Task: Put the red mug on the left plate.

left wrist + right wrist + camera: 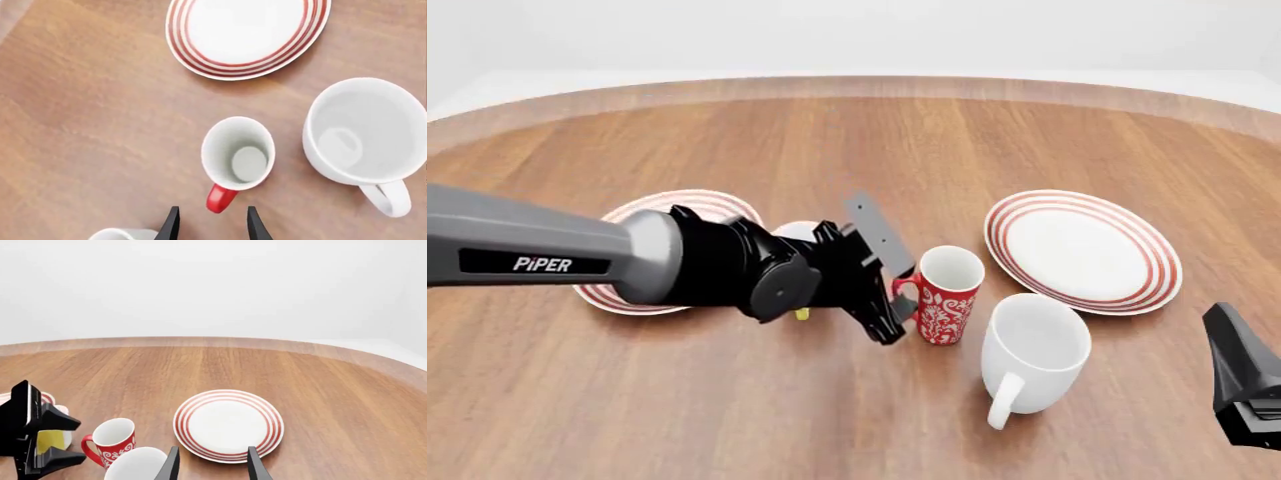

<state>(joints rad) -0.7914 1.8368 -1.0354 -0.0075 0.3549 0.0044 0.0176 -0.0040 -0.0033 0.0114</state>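
Observation:
The red mug (950,300) with a white floral pattern stands upright mid-table, its handle turned toward the left arm. My left gripper (894,284) is open, with one fingertip on each side of the handle (219,198), not closed on it. The mug also shows in the left wrist view (239,152) and the right wrist view (112,440). The left plate (638,212), red-ringed, lies behind the left arm, which hides much of it. My right gripper (212,465) is open and empty, low at the front right (1244,385).
A larger white mug (1036,350) stands just right of and in front of the red mug. The right plate (1084,252) lies behind it. A yellow mug (53,441) sits behind the left gripper, mostly hidden in the front view.

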